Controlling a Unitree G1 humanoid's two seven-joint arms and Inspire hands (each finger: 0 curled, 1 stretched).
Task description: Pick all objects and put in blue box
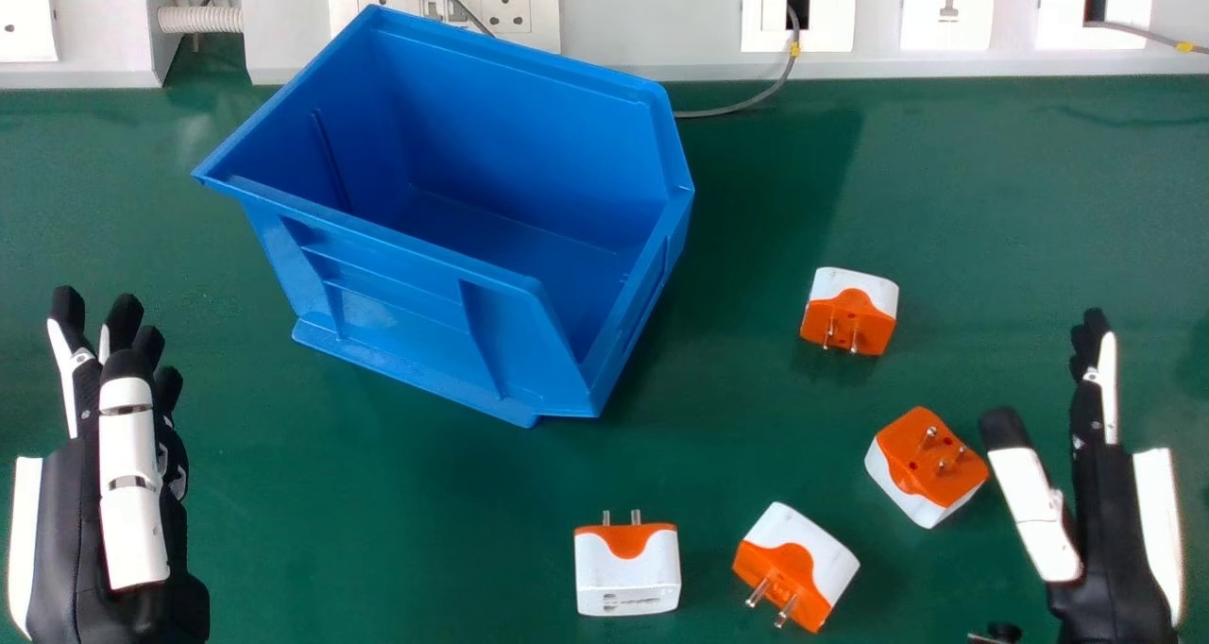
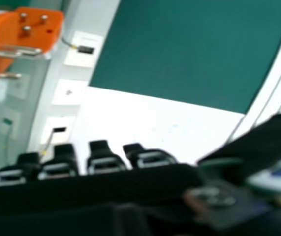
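My right hand [image 1: 1100,531] is open at the right, thumb apart from its straight fingers; in the right hand view the hand [image 2: 103,162] holds nothing. The left hand [image 1: 123,493] is held up open at the left. Four orange-and-white plug adapters lie on the green table: one [image 1: 850,311] right of the box, one [image 1: 926,466] just left of my right thumb, one [image 1: 796,567] and one [image 1: 627,568] nearer the front. The blue box [image 1: 416,290] stands back left of centre, with nothing seen inside. Orange adapter parts [image 2: 39,29] appear in the right hand view.
A white wall trunking [image 1: 652,21] with sockets runs along the table's back edge. A grey cable [image 1: 746,104] comes down behind the box's right corner. A small dark and metallic part [image 1: 1001,633] shows at the front edge, left of my right wrist.
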